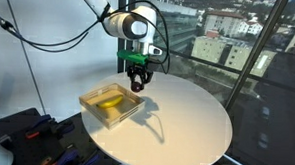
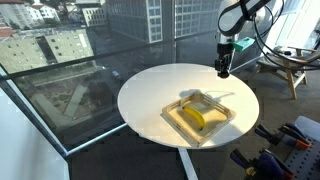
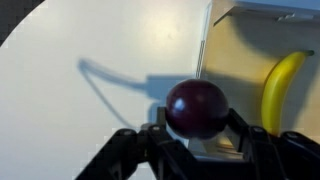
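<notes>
My gripper [image 3: 196, 125] is shut on a dark purple round fruit, a plum [image 3: 196, 108], and holds it above the round white table [image 1: 186, 119]. In both exterior views the gripper [image 1: 136, 82] [image 2: 223, 70] hangs near the table's edge, beside a shallow wooden tray [image 1: 95, 98] [image 2: 228, 116]. A yellow banana [image 1: 110, 105] [image 2: 194, 119] [image 3: 281, 88] lies inside the tray. In the wrist view the tray's pale rim [image 3: 205, 50] runs behind the plum.
Tall windows with a city view stand behind the table [image 2: 150, 95]. Black equipment with red parts sits beside the table. A wooden stool stands at the far right [image 2: 288, 68].
</notes>
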